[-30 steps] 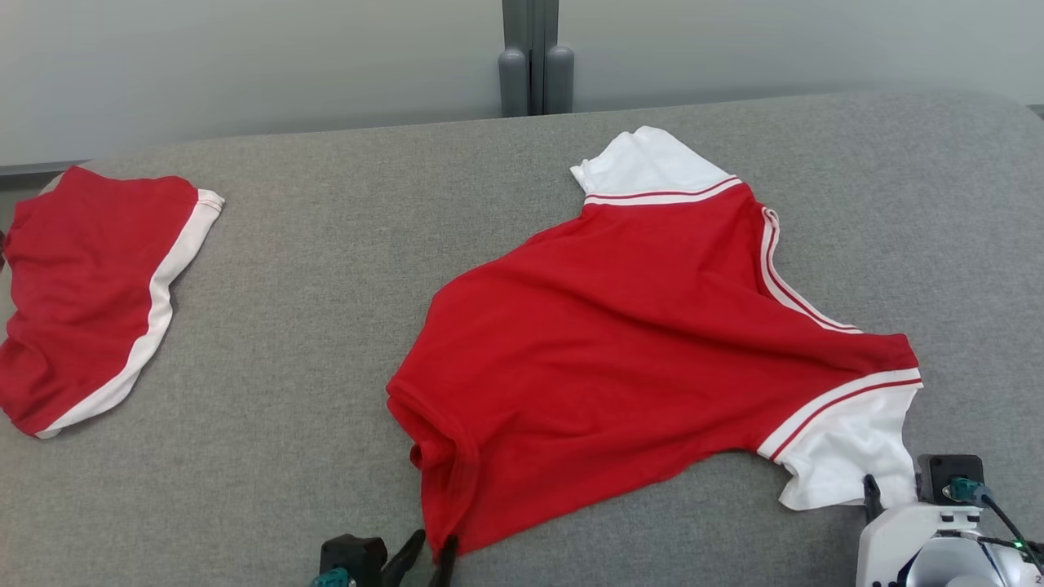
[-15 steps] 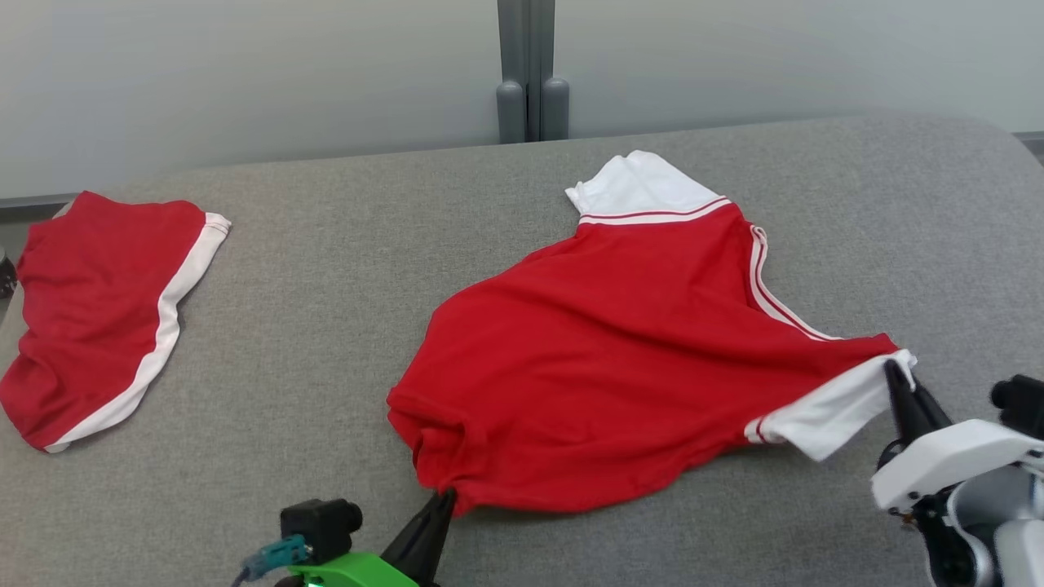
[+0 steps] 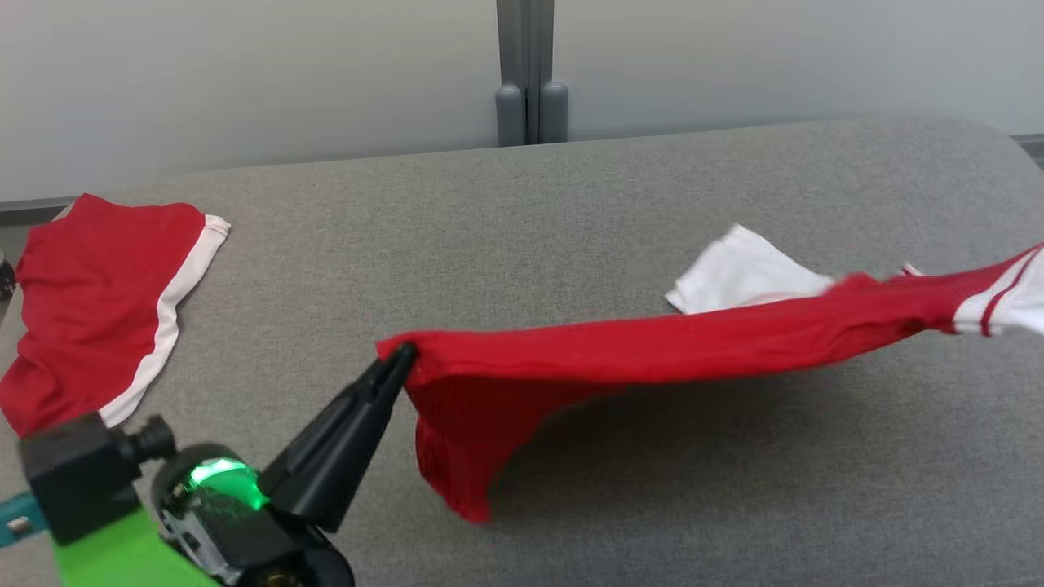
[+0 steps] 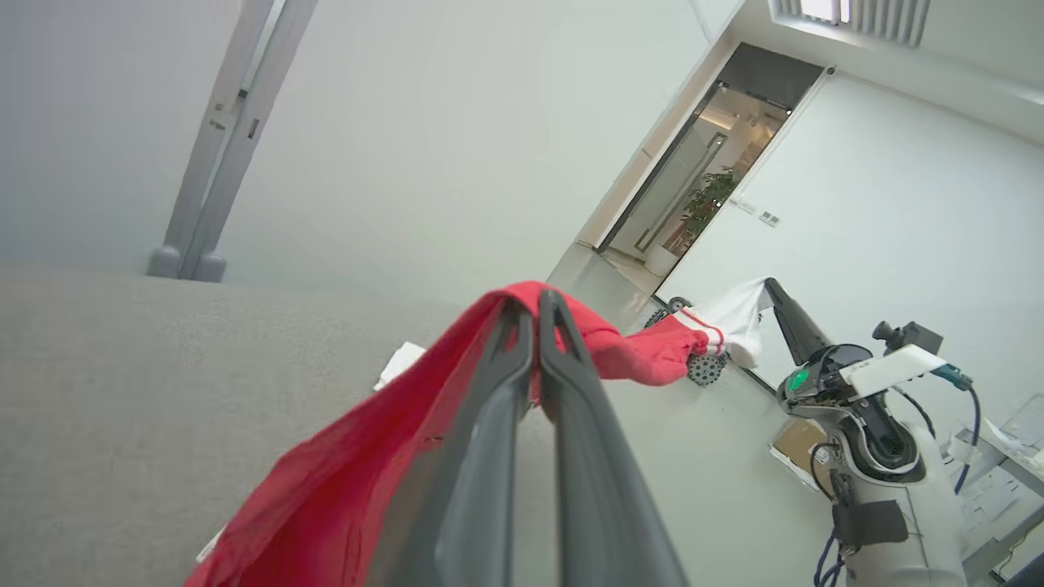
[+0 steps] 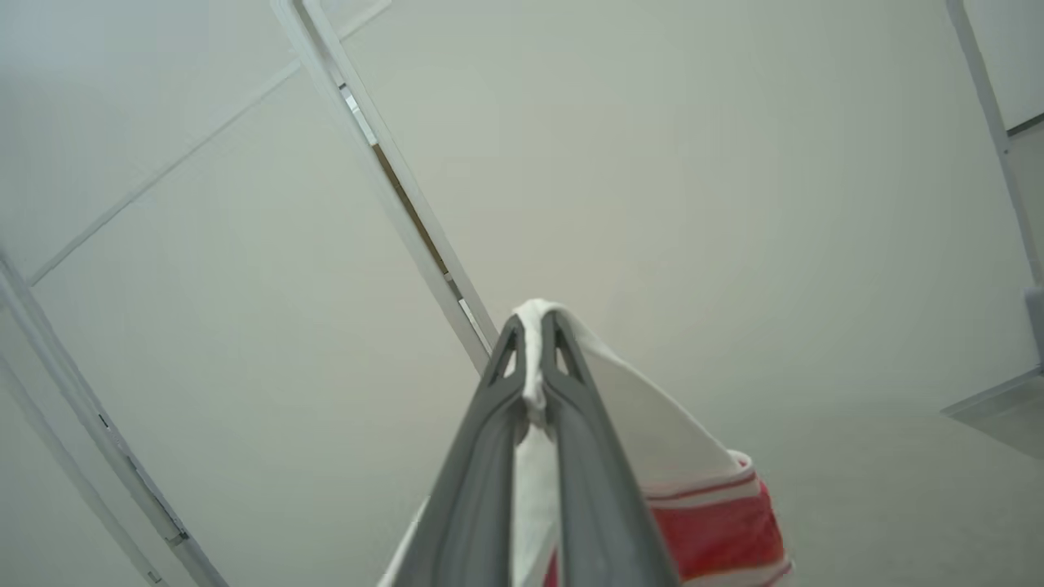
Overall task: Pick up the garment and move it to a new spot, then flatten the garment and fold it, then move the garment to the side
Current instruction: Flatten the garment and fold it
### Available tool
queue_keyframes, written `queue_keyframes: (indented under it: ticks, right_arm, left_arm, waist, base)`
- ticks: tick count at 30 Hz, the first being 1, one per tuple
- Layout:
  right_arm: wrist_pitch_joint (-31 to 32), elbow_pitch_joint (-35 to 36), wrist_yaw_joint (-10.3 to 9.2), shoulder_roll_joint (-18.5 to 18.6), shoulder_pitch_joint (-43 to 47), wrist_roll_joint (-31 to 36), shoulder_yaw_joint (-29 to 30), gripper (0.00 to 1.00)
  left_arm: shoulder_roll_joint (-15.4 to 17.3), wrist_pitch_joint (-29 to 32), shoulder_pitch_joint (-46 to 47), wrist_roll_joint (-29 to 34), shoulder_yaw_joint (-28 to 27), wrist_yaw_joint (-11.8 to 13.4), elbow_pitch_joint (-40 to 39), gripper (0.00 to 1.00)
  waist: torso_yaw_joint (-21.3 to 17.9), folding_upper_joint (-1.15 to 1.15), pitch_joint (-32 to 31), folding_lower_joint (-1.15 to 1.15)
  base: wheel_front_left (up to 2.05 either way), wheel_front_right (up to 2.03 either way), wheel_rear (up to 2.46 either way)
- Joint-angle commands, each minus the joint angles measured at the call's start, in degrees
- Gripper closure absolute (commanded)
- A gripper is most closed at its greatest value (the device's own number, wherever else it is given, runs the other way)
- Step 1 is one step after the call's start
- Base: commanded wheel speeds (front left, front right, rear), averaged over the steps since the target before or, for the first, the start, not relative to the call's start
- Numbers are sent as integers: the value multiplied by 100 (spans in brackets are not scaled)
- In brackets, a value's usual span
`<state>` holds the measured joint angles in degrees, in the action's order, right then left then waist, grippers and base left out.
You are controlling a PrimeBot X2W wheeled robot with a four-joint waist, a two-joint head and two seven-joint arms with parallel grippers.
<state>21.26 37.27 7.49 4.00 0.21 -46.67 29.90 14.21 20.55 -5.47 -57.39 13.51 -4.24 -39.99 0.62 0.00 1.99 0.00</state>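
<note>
Cropped at right: garment [image 3: 652, 350], seemingly blurred.

Jaws of left gripper [image 4: 536, 300] clamped on red garment [image 4: 326, 489] (white sleeve [image 4: 734, 314] in right gripper [image 4: 771, 287]).

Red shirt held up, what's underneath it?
Under the red shirt: grey table in shadow. A white sleeve shows beyond it. Its hanging fold by the left gripper covers some table behind.

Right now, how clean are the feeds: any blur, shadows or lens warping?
Head view: the shirt looks slightly motion-smeared toward the right edge and throws a soft shadow on the table. Left wrist view: the wide lens tilts and bends the room, and the left hand looms large. Right wrist view: even, flat light, no glare.
</note>
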Motion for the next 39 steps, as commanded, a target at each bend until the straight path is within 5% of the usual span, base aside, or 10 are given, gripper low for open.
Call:
queue_keyframes:
  ticks: [1, 7, 14, 21, 29, 34, 39]
  right_arm:
    - [139, 233, 0, 30, -247, -134, 172, 100]
    - [1118, 688, 0, 401, -1670, -307, 634, 100]
    - [2048, -241, 0, 709, -3622, 572, -103, 100]
    - [1697, -2325, 0, 626, -5853, 2053, -1109, 100]
    - [-353, -4813, 0, 55, -7842, 3268, -1585, 100]
    - [-989, -5634, 0, -27, -7561, 3163, -1653, 100]
    - [-1293, -5555, 0, 77, -6020, 2551, -1763, 100]
  left_arm:
    - [78, 137, 264, -144, -100, 91, -228, 100]
    - [270, 897, 1452, -881, -462, 627, -831, 100]
    - [499, 1576, 3091, -1149, -606, 1078, 14, 100]
    - [521, 1587, 5436, -605, -428, 835, 2498, 100]
    - [-27, -78, 7703, 435, -290, 182, 5756, 100]
    - [-343, -1041, 7769, 677, -26, -213, 6924, 100]
    - [-463, -1641, 6817, 644, 504, -325, 7569, 100]
  waist:
    - [-33, 0, 37, 0]
    - [-168, 0, 194, 0]
    - [-203, 0, 954, 0]
    - [-9, 0, 1937, 0]
    - [-81, 0, 2090, 0]
    - [-128, 0, 1902, 0]
    - [-195, 0, 1609, 0]
  base:
    - [0, 0, 0]
    - [0, 0, 0]
    - [0, 0, 0]
    - [0, 0, 0]
    - [0, 0, 0]
    - [0, 0, 0]
    - [0, 0, 0]
